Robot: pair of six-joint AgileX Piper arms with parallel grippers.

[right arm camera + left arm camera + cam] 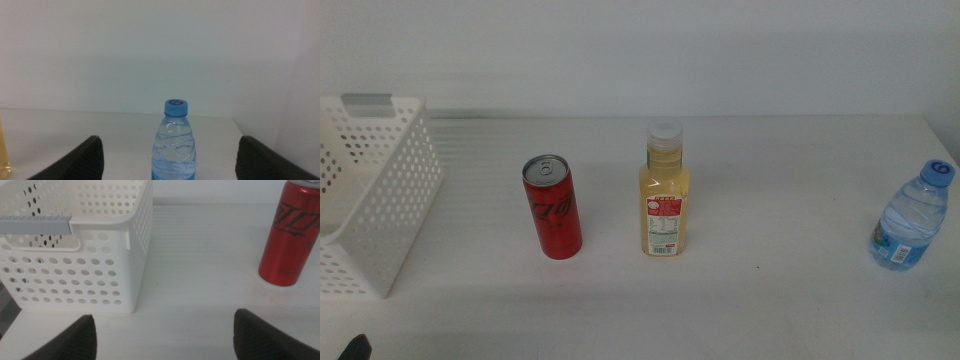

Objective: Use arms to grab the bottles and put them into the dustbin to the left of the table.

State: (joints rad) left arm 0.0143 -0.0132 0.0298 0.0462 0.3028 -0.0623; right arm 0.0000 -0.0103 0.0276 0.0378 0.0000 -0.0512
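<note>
Three bottles stand upright on the white table [770, 300]: a red soda can [552, 207] left of centre, a yellow juice bottle [665, 192] with a white cap in the middle, and a clear water bottle [913, 215] with a blue cap at the far right. The white perforated dustbin [375, 190] sits at the table's left edge. My left gripper [165, 337] is open, low near the front, facing the dustbin [75, 245] and the can [290, 235]. My right gripper [167, 160] is open with the water bottle [175, 142] standing ahead between its jaws, not touched.
A plain white wall runs behind the table. A dark tip of the left arm [355, 348] shows at the bottom left of the middle view. The yellow bottle's edge [3, 145] shows at the side of the right wrist view.
</note>
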